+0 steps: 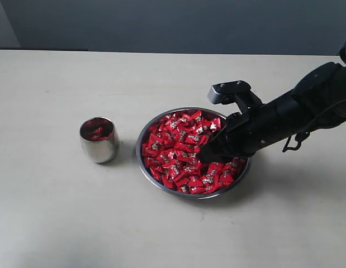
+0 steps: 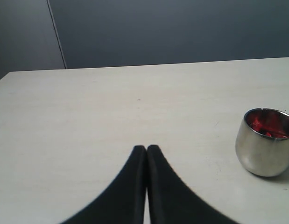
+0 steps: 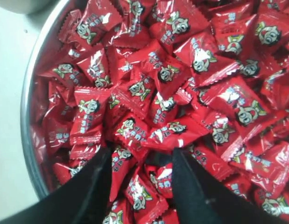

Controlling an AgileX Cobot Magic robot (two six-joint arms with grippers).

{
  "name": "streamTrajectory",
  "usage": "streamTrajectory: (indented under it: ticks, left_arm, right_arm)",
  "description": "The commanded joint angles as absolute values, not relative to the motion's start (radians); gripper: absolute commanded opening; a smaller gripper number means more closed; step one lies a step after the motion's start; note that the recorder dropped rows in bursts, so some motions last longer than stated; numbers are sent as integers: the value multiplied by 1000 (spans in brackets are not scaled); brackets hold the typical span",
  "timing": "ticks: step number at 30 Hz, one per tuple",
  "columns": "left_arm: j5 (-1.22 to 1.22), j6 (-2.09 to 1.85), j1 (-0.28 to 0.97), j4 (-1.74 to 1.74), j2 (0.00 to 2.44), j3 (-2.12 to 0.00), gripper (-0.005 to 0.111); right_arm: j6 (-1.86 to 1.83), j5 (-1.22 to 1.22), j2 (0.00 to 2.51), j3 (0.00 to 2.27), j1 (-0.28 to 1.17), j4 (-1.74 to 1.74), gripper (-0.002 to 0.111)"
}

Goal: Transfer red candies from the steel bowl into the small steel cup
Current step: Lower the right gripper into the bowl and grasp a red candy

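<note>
The wide steel bowl (image 1: 147, 126) sits in the middle of the table, heaped with red candies (image 1: 175, 156). My right gripper (image 1: 206, 155) is sunk into that pile, open, its two black fingers straddling a few wrapped candies (image 3: 144, 186) in the right wrist view. The bowl's rim (image 3: 26, 116) shows at the edge of that view. The small steel cup (image 1: 99, 140) stands upright left of the bowl with some red candies (image 1: 96, 132) inside. In the left wrist view my left gripper (image 2: 146, 148) is shut and empty above bare table, the cup (image 2: 264, 142) off to one side.
The pale tabletop (image 1: 61, 212) stretches around the bowl and cup. A dark wall (image 1: 173, 22) runs behind the table's far edge. The right arm (image 1: 295, 109) reaches in from the right over the bowl's rim.
</note>
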State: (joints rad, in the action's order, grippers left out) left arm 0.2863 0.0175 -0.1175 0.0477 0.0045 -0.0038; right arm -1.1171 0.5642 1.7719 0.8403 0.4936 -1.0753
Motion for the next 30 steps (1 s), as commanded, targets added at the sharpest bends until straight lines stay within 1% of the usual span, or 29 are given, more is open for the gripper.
streamTrajectory:
  ticks: [1, 14, 30]
  left_arm:
    - [284, 19, -118, 45, 0, 0, 0]
    - [284, 19, -118, 45, 0, 0, 0]
    - [284, 19, -118, 45, 0, 0, 0]
  right_arm:
    - [-1117, 534, 1772, 847, 489, -1092, 40]
    - [-1096, 575, 1876, 909, 489, -1073, 40]
    - [-1096, 576, 1880, 912, 491, -1073, 40]
